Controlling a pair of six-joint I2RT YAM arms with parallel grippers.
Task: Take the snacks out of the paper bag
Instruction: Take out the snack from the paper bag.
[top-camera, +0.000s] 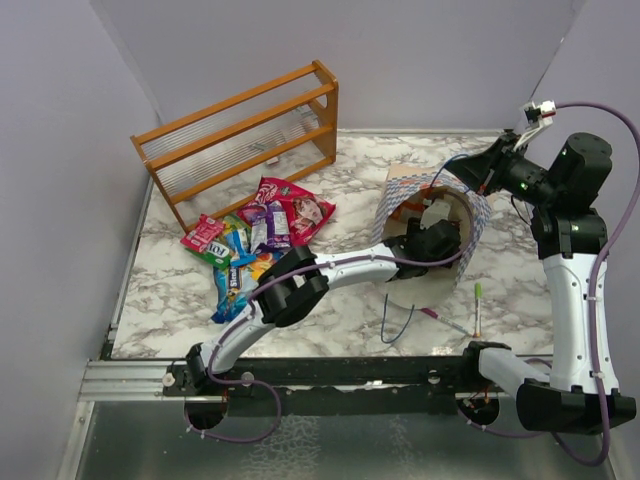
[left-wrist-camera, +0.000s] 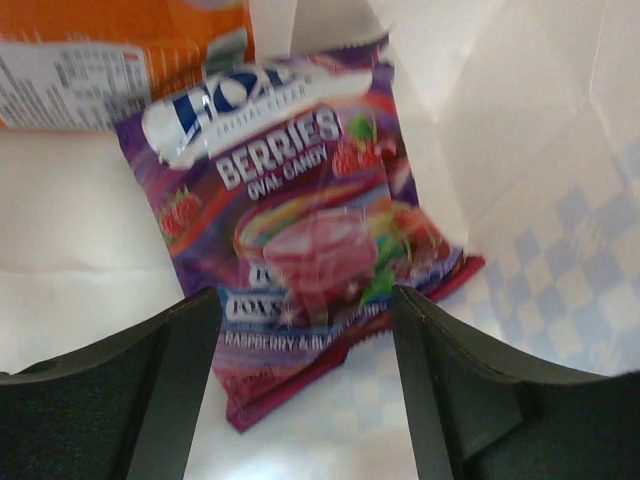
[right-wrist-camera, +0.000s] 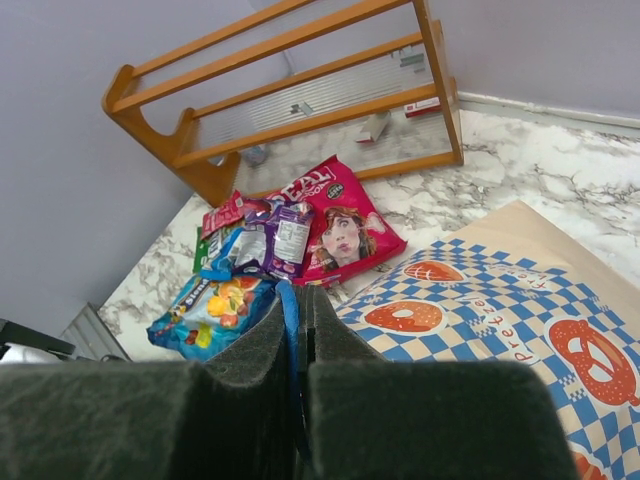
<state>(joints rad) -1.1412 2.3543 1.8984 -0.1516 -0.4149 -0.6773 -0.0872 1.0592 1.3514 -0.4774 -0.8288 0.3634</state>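
A grey-veined white marble table (top-camera: 330, 300) sits inside plain lavender walls (top-camera: 60, 120). Far left of both pincers, at the back, a wooden rack (top-camera: 240, 135) stands against the wall. In front of it, well left of the left pincer (left-wrist-camera: 302, 298), a heap of snacks (top-camera: 262, 232) lies on the marble: red, pink, purple, blue and green packets overlapping.

The paper bag (top-camera: 425, 292) lies on its side to the right of the heap, with its mouth toward the arm bases. The left pincer is inside it, spread wide. A purple berry packet (left-wrist-camera: 300, 230) lies on the bag's floor between and just beyond its fingers (left-wrist-camera: 175, 390), not pinched. Past that, up and left of the pincer, an orange packet (left-wrist-camera: 120, 40) meets the purple one's far edge. Cream bag walls close in on both sides.

Near the bag's mouth lie a loose cord (top-camera: 395, 325), a pink pen (top-camera: 440, 318) and a green pen (top-camera: 477, 305).

The right pincer (right-wrist-camera: 297, 300) is clamped tight on the blue cord handle (right-wrist-camera: 290, 330) at the bag's far rim.

The left arm (top-camera: 290, 290) stretches low from its base, elbow bent, with the forearm running right into the mouth. The right arm (top-camera: 570, 290) stands tall and folds leftward at the top.
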